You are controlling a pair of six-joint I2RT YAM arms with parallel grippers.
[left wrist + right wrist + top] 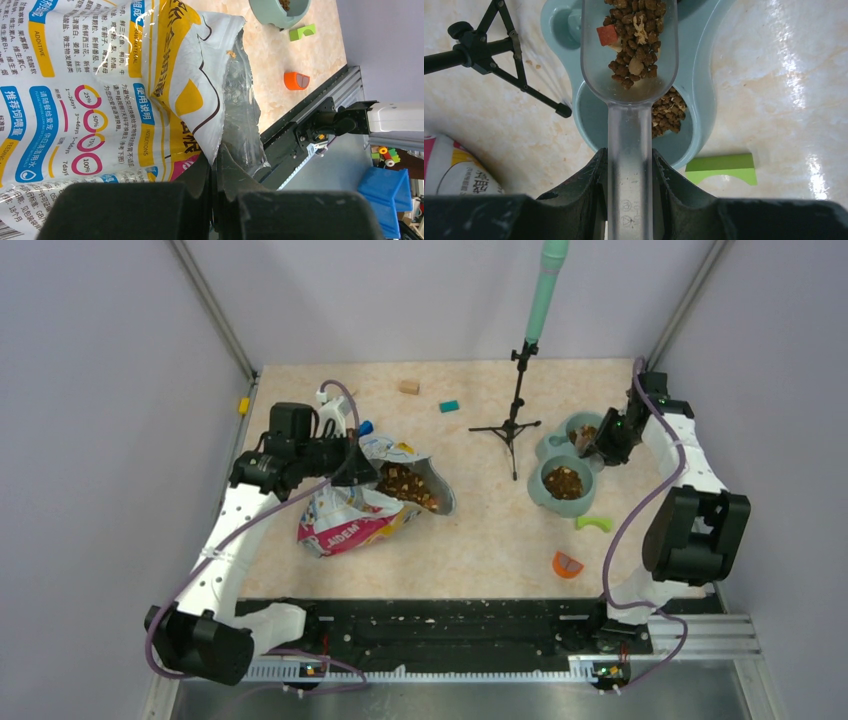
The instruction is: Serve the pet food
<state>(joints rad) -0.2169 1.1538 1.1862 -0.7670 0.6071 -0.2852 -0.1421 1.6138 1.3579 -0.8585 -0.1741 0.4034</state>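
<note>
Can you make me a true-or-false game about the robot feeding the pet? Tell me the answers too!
1. The right end effector holds a clear scoop with kibble in it. True.
2. The teal bowl has no food yet. False: kibble already lies in the compartment by the green block.
3. The left end effector is pinching the food bag by its edge. True.
4. The green block is inside the bowl. False: it lies on the table beside the bowl.
5. The bag's mouth is sealed. False: it is open, with kibble showing inside.
</note>
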